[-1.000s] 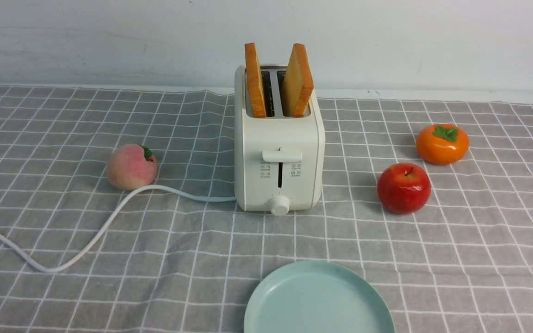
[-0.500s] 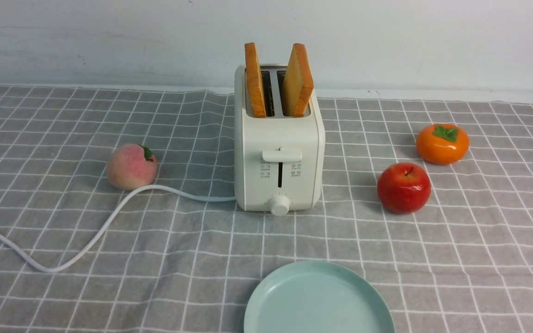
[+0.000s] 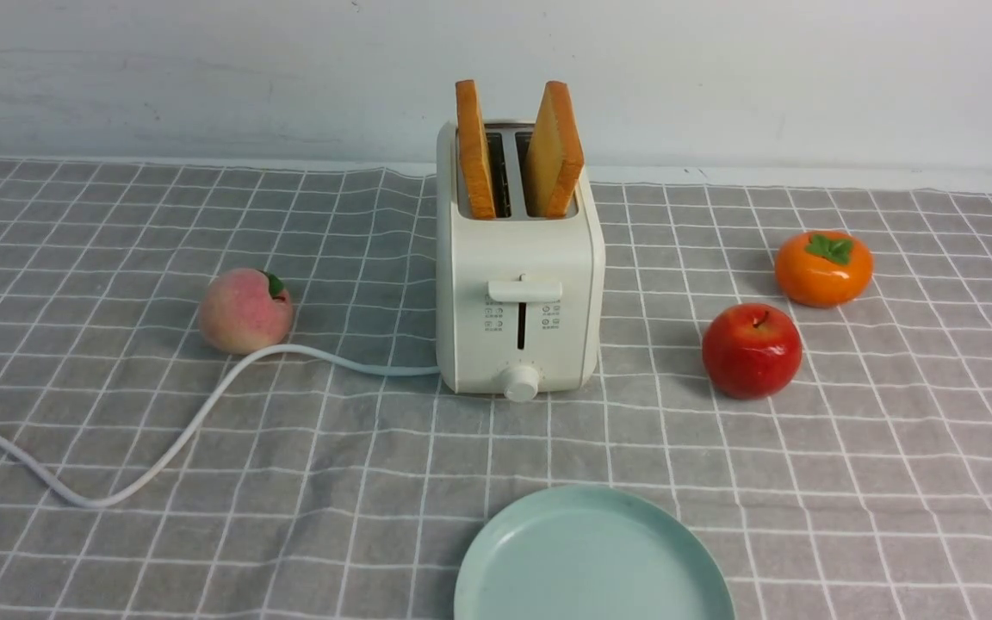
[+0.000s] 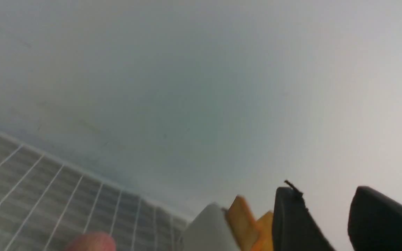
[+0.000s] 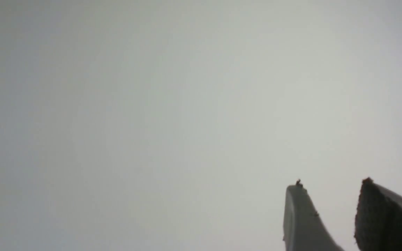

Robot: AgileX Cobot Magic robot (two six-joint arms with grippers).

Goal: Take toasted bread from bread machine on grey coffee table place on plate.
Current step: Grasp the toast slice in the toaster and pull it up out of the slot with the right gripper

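Observation:
Two slices of toasted bread (image 3: 475, 146) (image 3: 554, 151) stand upright in the slots of the cream-white bread machine (image 3: 517, 284) in the middle of the grey coffee table (image 3: 892, 482). The mint-green plate (image 3: 591, 560) lies at the table's front edge, in front of the bread machine. Neither arm shows in the front view. In the left wrist view my left gripper (image 4: 325, 193) is open with nothing between its fingers, and the toasted bread (image 4: 243, 218) and bread machine (image 4: 208, 230) show far beyond it. My right gripper (image 5: 330, 186) is open and empty, facing a blank wall.
A peach (image 3: 244, 310) lies left of the bread machine, with the white power cord (image 3: 160, 448) curling past it to the left edge. A red apple (image 3: 752, 350) and an orange persimmon (image 3: 823, 268) sit to the right. A pale wall stands behind the table.
A dark object at the lower left corner of the front view one second ago has gone out of sight. Nothing else has moved.

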